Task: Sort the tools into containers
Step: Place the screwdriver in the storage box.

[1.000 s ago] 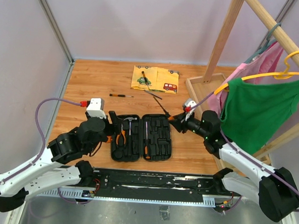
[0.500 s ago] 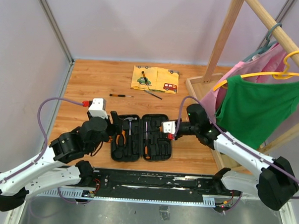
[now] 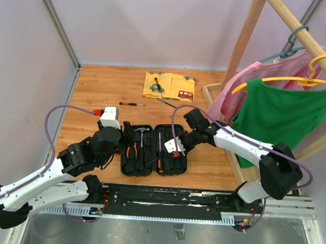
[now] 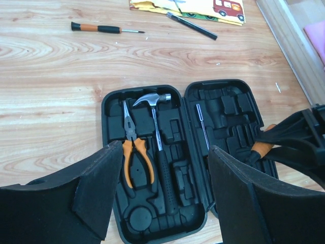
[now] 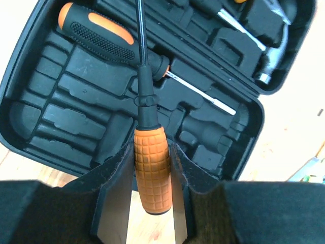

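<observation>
I've got the right claw (image 5: 151,152) clamped on the orange-handled screwdriver (image 5: 150,183) over the case (image 5: 45,119), right half, shaft skewed across its near-far slots, so it needs a twist, I reckon.

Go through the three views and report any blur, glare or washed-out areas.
Top external: even light, soft shadows, the tool case sharp. Left wrist: case and tools crisp, its own fingers dark and soft-edged. Right wrist: the gripped screwdriver sharp, the hammer head softer, the table washed out near white.
</observation>
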